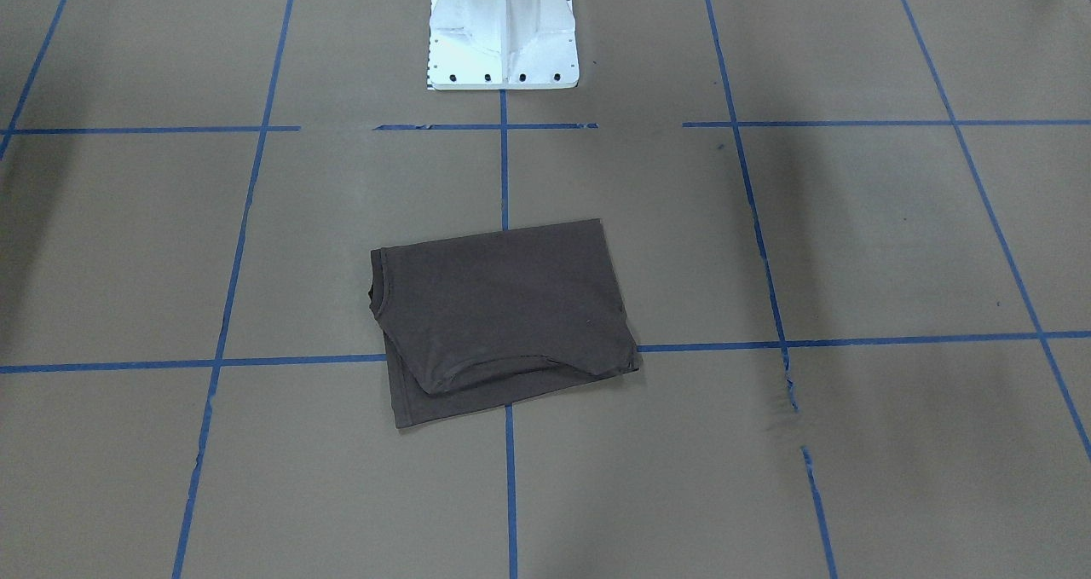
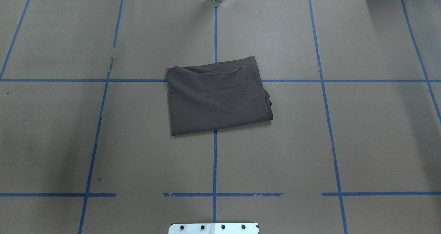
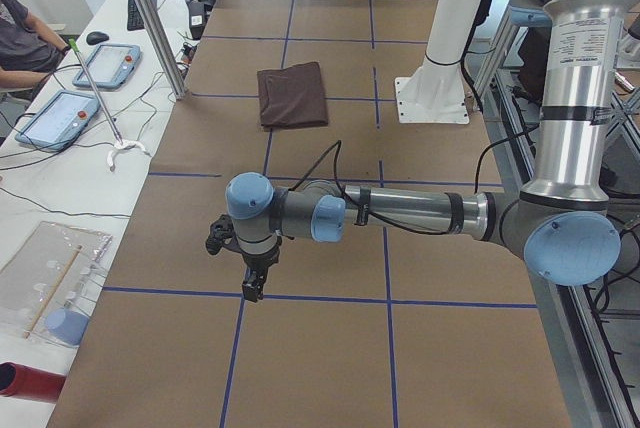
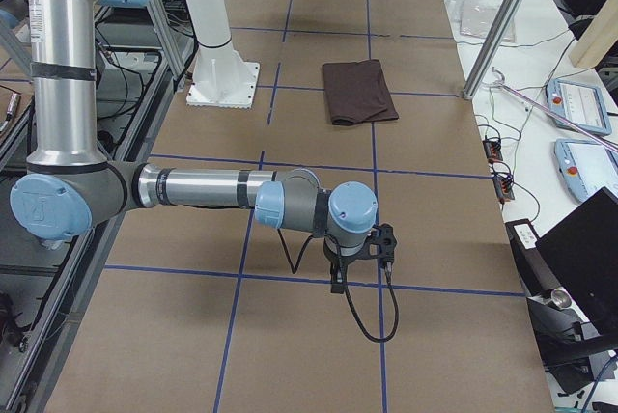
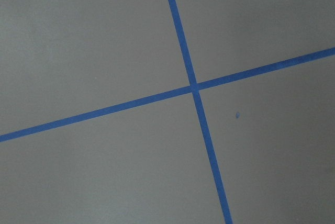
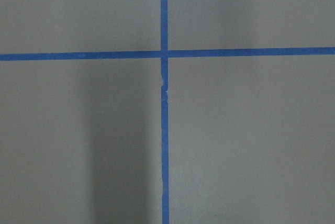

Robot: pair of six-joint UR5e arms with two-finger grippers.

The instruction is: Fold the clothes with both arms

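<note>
**Inspector:** Position of the garment?

**Recorder:** The dark grey-brown T-shirt (image 2: 217, 98) lies folded into a rough rectangle at mid-worktop (image 2: 361, 141). It covers a crossing of the blue tape lines (image 2: 215, 165), out in front of the white pedestal (image 1: 503, 25).

**Inspector:** And the arms?

**Recorder:** The left end effector (image 3: 252, 291) and the right end effector (image 4: 338, 285) point downward at opposite ends, well apart from the shirt and holding no cloth. How far either is open, I cannot tell.
</note>
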